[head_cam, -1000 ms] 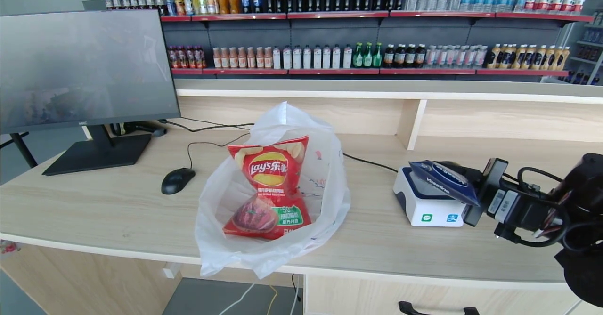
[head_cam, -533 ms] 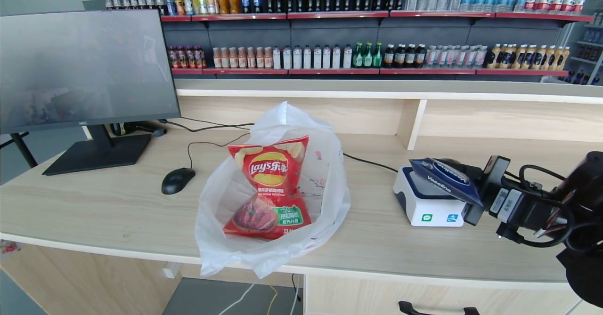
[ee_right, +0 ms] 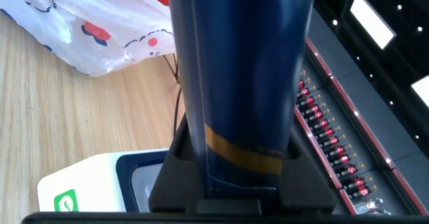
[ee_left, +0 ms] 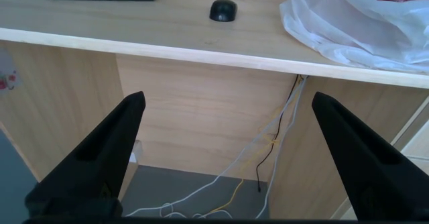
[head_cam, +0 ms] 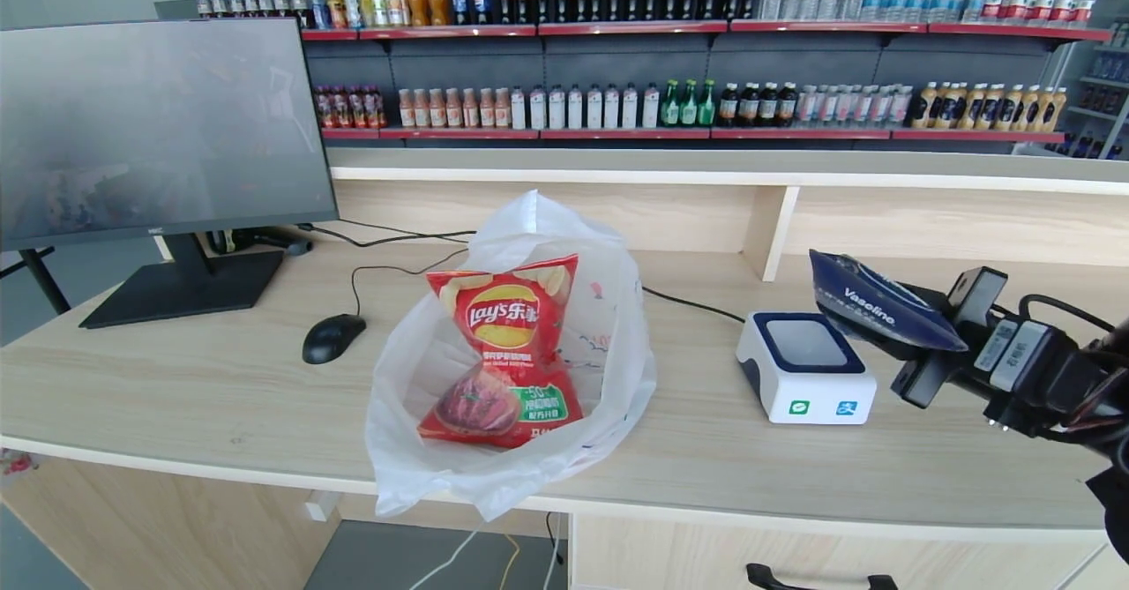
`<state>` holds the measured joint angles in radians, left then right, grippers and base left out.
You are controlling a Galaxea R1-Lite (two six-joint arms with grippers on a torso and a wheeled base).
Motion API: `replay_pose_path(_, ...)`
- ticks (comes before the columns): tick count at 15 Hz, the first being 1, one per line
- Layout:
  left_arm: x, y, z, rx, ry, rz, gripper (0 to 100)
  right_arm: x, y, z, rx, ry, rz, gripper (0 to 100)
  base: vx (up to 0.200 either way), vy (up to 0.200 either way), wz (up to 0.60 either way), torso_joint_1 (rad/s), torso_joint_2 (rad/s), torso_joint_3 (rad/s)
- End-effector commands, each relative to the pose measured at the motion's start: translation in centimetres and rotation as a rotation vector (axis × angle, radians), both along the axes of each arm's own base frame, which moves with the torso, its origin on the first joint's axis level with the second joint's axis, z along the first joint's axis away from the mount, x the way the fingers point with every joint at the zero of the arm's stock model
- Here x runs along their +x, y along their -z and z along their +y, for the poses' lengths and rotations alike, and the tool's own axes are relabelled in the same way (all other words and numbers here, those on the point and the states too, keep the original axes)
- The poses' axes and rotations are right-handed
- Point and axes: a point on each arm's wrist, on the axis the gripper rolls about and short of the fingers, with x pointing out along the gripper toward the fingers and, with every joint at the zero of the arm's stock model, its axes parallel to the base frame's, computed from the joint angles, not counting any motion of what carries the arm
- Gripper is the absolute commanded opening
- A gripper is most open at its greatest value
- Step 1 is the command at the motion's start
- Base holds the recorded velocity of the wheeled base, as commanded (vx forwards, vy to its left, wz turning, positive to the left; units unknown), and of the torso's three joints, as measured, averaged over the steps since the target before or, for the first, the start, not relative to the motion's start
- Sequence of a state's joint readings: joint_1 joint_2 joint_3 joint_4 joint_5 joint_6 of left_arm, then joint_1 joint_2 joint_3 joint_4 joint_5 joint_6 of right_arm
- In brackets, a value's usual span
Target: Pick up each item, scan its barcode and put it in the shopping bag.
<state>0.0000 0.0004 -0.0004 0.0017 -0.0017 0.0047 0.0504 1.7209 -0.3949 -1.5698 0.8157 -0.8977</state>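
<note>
Head view showed the right arm reaching in from the robot's right over the pale wood-grain worktop (head_cam: 176, 378), its forearm roughly level and its wrist angled a little upward. The right pincer (head_cam: 942, 343) was clamped on one end of a dark blue tube (head_cam: 882, 312), a soft, glossy, flattened one with a thin gold band visible in the right wrist view. The tube hung in the air, tilted, its free wide end raised and pointing to the robot's left, above and just to the right of the barcode scanner (head_cam: 804, 369) and not touching it. The scanner was a small white box with rounded corners and a dark blue-rimmed glass top, standing on the worktop. To its left the shopping bag (head_cam: 406, 449), thin, crinkled, translucent white plastic, sat open near the worktop's front edge, with a shiny red chip bag (head_cam: 507, 325) upright inside. Farther left were a black mouse (head_cam: 332, 338) and a dark monitor (head_cam: 159, 123) on a flat black stand. Left wrist view showed the left pincer (ee_left: 228, 163) held a little above the worktop's height, in front of its edge, facing the wooden front panel, its two black tapered fingers (ee_left: 100, 163) spread wide with nothing between them.
</note>
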Motion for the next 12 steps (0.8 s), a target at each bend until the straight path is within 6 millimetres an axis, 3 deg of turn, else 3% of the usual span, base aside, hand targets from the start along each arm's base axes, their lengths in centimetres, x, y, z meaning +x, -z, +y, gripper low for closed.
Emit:
replay_pose_path(1, 0.0, 0.0, 0.0, 0.000, 0.000, 0.000, 100, -2.2, -1.8, 0.2, 0.053, 0.014, -0.024, 0, 0.000, 0.000, 0.00, 0.000, 0.00, 0.000)
replay_pose_path(3, 0.0, 0.0, 0.0, 0.000, 0.000, 0.000, 100, -5.7, -2.1, 0.4, 0.222, 0.128, 0.074, 0, 0.000, 0.000, 0.00, 0.000, 0.00, 0.000)
replay_pose_path(5, 0.0, 0.0, 0.0, 0.000, 0.000, 0.000, 100, -7.8, -2.0, 1.1, 0.388, 0.210, 0.157, 0, 0.000, 0.000, 0.00, 0.000, 0.00, 0.000)
replay_pose_path(8, 0.0, 0.0, 0.0, 0.000, 0.000, 0.000, 100, -8.5, -3.4, 1.8, 0.710, 0.241, 0.258, 0, 0.000, 0.000, 0.00, 0.000, 0.00, 0.000)
replay_pose_path(12, 0.0, 0.0, 0.0, 0.001, 0.000, -0.002, 100, -8.2, -2.1, 1.2, 0.871, 0.247, 0.428, 0, 0.000, 0.000, 0.00, 0.000, 0.00, 0.000)
